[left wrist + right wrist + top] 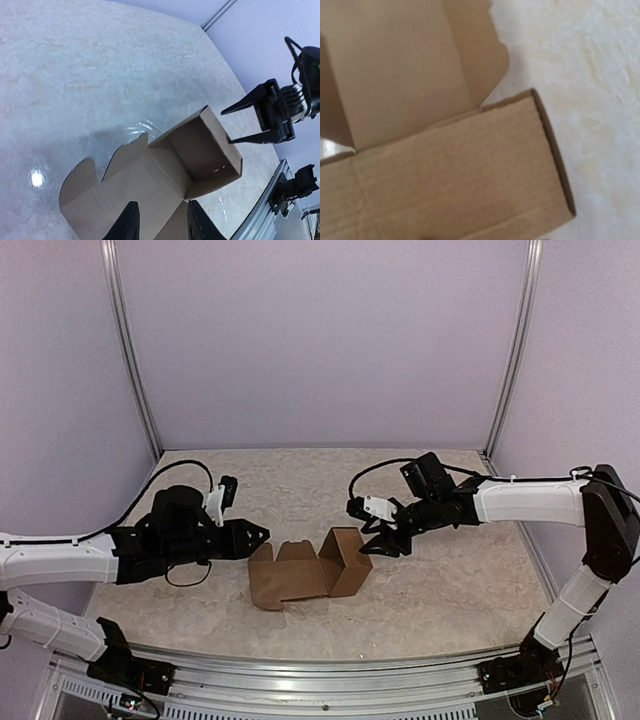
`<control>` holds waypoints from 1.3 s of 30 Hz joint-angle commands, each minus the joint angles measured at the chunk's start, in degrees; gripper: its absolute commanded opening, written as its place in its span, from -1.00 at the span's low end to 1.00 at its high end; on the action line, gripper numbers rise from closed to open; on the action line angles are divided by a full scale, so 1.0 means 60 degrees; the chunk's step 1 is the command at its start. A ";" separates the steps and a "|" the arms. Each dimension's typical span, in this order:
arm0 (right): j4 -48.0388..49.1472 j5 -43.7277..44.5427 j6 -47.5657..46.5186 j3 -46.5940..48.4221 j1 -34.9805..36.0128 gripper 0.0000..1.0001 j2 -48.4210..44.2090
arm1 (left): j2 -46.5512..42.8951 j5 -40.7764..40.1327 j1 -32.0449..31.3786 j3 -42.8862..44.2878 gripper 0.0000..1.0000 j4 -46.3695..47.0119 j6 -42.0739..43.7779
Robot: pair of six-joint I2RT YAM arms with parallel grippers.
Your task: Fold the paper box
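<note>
My left claw point(262, 535) hangs half open at the left edge of the box point(300, 575), fingers point(129, 222) apart and gripping nothing. The box lies mid-table point(450, 580), toward the near side, partly folded. It has flat scalloped flaps on the left and an upright, open-sided end on the right. Just right of that end my right claw point(380, 545) is spread open and empty, with one fingertip point(235, 140) at the cardboard wall.
</note>
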 commanded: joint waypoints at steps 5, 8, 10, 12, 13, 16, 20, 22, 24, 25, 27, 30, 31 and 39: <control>-0.1996 -0.0265 0.0120 -0.0081 0.0322 0.04 0.1332 | 0.1958 0.1746 0.1006 0.3134 -0.50 -0.2335 0.2108; -0.2161 -0.0067 0.0091 -0.0212 0.0249 0.04 0.1473 | 0.2136 0.1118 0.0821 0.3806 -0.39 -0.2803 0.2320; -0.2298 -0.0037 0.0024 -0.0293 0.0135 0.04 0.1275 | 0.1825 0.0138 0.0631 0.3860 -0.22 -0.2982 0.2339; -0.2406 0.0086 -0.0065 -0.0400 0.0055 0.04 0.0926 | 0.1180 -0.0884 0.0432 0.3713 -0.14 -0.3110 0.2363; -0.2432 0.0184 -0.0110 -0.0484 0.0034 0.04 0.0738 | 0.0922 -0.1336 0.0324 0.3574 -0.12 -0.3150 0.2356; -0.2462 0.0379 -0.0173 -0.0749 -0.0041 0.05 0.0163 | -0.0186 -0.2493 0.0033 0.2970 -0.08 -0.3124 0.2112; -0.2748 0.0798 -0.0407 -0.0974 -0.0138 0.09 -0.0563 | -0.1610 -0.3187 -0.0463 0.1649 -0.04 -0.3011 0.1562; -0.2856 0.1049 -0.0574 -0.1034 -0.0168 0.14 -0.0811 | -0.2054 -0.3288 -0.0629 0.1080 -0.04 -0.3013 0.1259; -0.2896 0.1141 -0.0668 -0.1067 -0.0210 0.22 -0.0865 | -0.2347 -0.3464 -0.0831 0.0545 -0.03 -0.2889 0.0950; -0.2888 0.1171 -0.0704 -0.1089 -0.0239 0.23 -0.0817 | -0.2381 -0.3520 -0.0923 0.0341 -0.03 -0.2756 0.0819; -0.2878 0.1156 -0.0723 -0.1124 -0.0282 0.24 -0.0607 | -0.2244 -0.3480 -0.1027 0.0055 -0.03 -0.2451 0.0622; -0.3041 0.1029 -0.0714 -0.1110 -0.0383 0.24 -0.0487 | -0.1564 -0.3465 -0.1317 0.0050 -0.04 -0.1960 0.0579; -0.3128 0.1016 -0.0742 -0.1105 -0.0425 0.24 -0.0600 | -0.1349 -0.3530 -0.1494 0.0111 -0.04 -0.1798 0.0617; -0.2748 0.0959 -0.0648 -0.1200 -0.1415 0.89 -0.2132 | 0.2037 -0.3478 -0.2636 0.1784 -0.07 -0.1339 0.2109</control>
